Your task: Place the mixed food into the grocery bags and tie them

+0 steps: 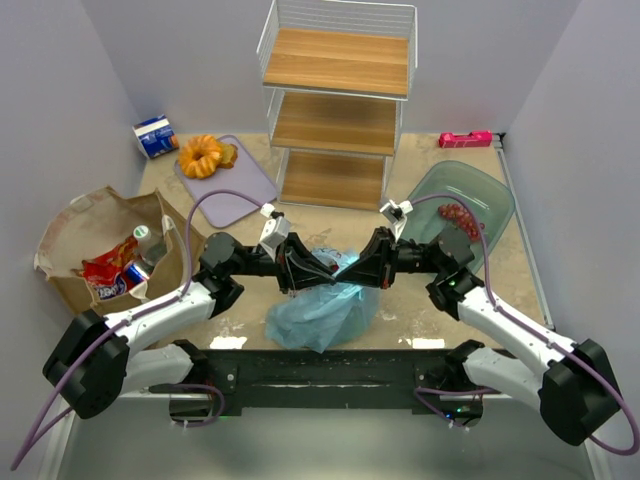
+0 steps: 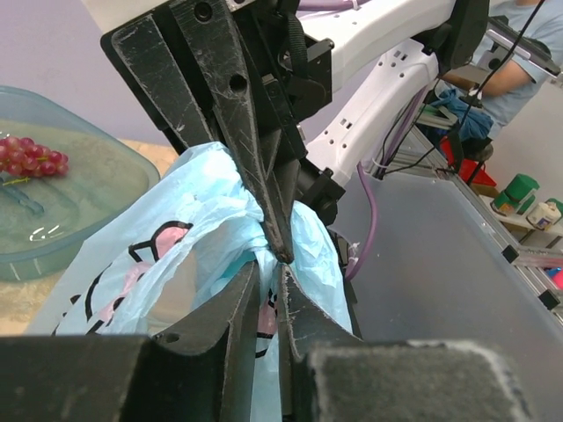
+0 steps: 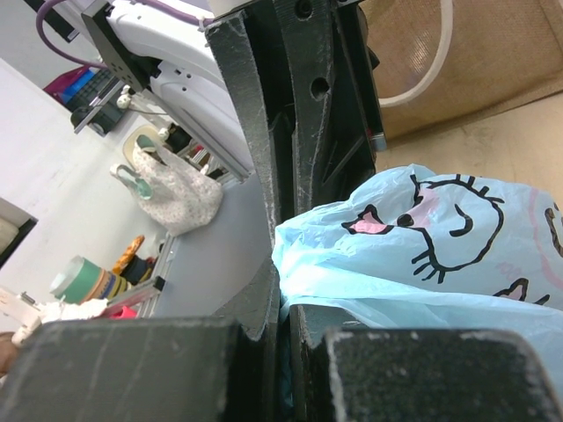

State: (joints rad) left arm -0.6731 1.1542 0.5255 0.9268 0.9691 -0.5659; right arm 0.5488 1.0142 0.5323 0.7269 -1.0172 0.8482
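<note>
Light-blue and thin, the plastic bag with cartoon print [image 1: 320,310] lies on the sandy desk [image 1: 410,305] at the near edge, between the 2 arms. Both tools meet above it, tip against tip. The left tool [image 2: 274,271] has its jaws almost together, with only a thin slit between them. A fold of the bag's film sits in this slit, so it is grasping the plastic bag. The right tool [image 3: 283,303] is fully clenched. In the left wrist view its tips pinch a bunched part of the same bag, just above the left tool's tips. The upper part of the bag is drawn up to the 2 tools and the rest spreads on the desk.

At the left stands the large brown paper bag with white loop handles [image 1: 72,228], open. It holds the red crinkly snack packet [image 1: 108,268], the red-blue drink can [image 1: 133,274] and the clear bottle with green label [image 1: 150,248]. At the right, red grapes [image 1: 458,214] lie in the green translucent bowl [image 1: 492,196].
</note>
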